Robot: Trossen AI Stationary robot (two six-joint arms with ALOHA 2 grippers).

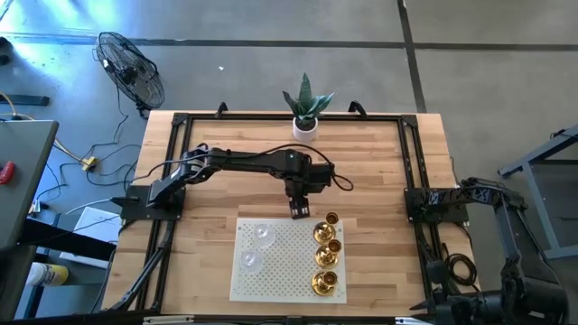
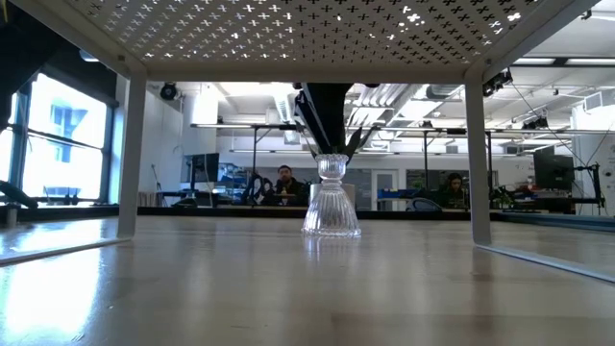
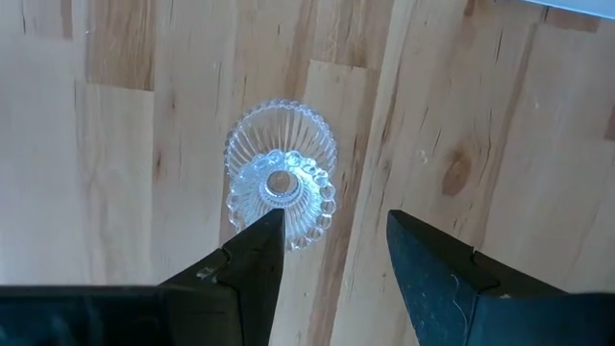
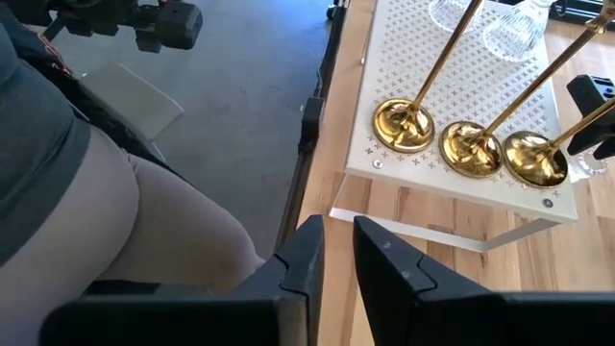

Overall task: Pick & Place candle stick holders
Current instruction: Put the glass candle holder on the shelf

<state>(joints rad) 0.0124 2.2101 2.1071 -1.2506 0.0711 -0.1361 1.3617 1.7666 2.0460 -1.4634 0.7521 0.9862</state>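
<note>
Left pincer [image 1: 299,211] hangs wide over the clear glass holder [image 3: 281,185] mid-counter, behind the white rack [image 1: 282,280]; off-centre closing could tip it. Right pincer [image 4: 336,252], narrow and empty, waits high over the counter's front edge.

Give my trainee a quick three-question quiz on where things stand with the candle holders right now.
1. True or false: the left gripper is clamped shut on the glass holder.
2. How many gold holders stand on the white perforated rack?
   A. one B. three C. five
3. Where does the glass holder under the left gripper stand?

Key:
1. False; its fingers are open above the holder.
2. B.
3. On the bare wooden table, off the rack, upright.
</note>
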